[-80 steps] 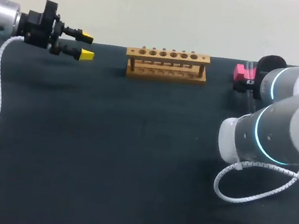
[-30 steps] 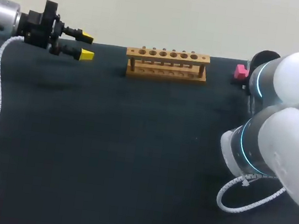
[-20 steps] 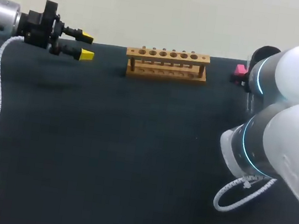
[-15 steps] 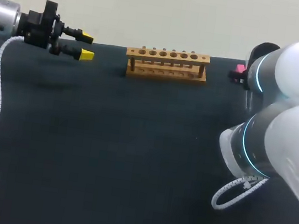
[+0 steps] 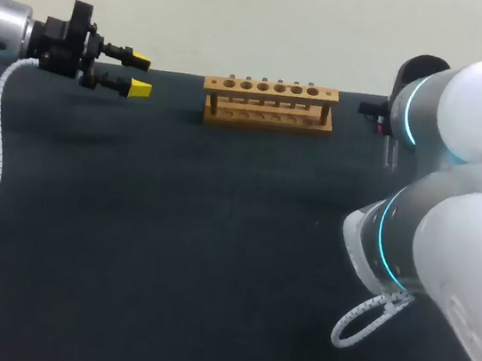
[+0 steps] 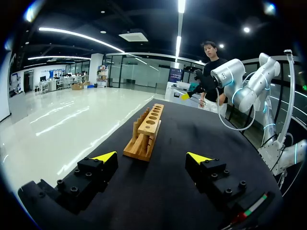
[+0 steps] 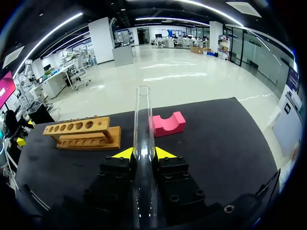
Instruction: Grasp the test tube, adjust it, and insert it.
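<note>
The right arm (image 5: 466, 113) is swinging round in the head view, and its wrist end is now covering the pink cradle (image 7: 168, 124) that was showing beside it a couple of seconds back. The wrist end is creeping over toward the rack (image 5: 270, 104), bit by bit. So the tube (image 7: 142, 115) is looking like it's off the cradle. In the right wrist view the cradle is sitting bare on the table (image 5: 168, 251), ahead of the fingers and a little to one side. The tube is running straight out between the yellow tips, and the right gripper (image 7: 143, 153) is clamping it from both sides, so that's a solid pinch.

The left gripper (image 5: 137, 74) isn't doing anything. It's hanging in the same spot over the far left of the table with its fingers spread and nothing between them.

What that's meaning for the task: grasping is looking done, and the carry/adjust part is what's going on now. The rack is sitting well apart from the tube, off to the side of the right gripper, and none of its holes are looking filled from here. Guessing the tube is still needing to be lined up over a hole and stood upright before any inserting is happening.
</note>
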Controlling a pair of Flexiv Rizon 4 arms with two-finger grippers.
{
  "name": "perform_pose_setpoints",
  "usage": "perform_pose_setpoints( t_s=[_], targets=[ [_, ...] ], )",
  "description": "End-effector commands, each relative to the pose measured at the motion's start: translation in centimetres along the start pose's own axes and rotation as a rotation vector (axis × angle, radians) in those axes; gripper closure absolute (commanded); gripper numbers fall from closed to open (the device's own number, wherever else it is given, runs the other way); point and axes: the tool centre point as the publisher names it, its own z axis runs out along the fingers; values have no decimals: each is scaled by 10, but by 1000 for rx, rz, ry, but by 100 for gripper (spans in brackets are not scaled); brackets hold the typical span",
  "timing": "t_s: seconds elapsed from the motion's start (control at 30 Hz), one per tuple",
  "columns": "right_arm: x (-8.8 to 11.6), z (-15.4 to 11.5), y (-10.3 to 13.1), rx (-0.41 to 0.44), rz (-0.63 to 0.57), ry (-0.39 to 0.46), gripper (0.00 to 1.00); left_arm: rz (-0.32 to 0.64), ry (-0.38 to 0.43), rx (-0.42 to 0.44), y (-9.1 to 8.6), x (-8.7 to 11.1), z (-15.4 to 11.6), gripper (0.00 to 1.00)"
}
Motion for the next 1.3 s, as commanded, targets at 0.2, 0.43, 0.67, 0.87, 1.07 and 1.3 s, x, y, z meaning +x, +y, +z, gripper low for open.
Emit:
perform_pose_setpoints(
  t_s=[0.2,0.43,0.67,0.87,1.07,1.3],
  targets=[
    [2,-12,30,-41,-26,8,100,3,-2,0,0,1,0,0],
    [5,-9,61,-84,-45,15,100,3,-2,0,0,1,0,0],
    [10,-1,91,-89,-91,23,100,3,-2,0,0,1,0,0],
    [15,11,112,-112,-93,24,100,3,-2,0,0,1,0,0],
    [22,21,133,-148,-92,29,100,3,-2,0,0,1,0,0],
    [29,38,151,-193,-72,41,100,3,-2,0,0,1,0,0]
  ],
)
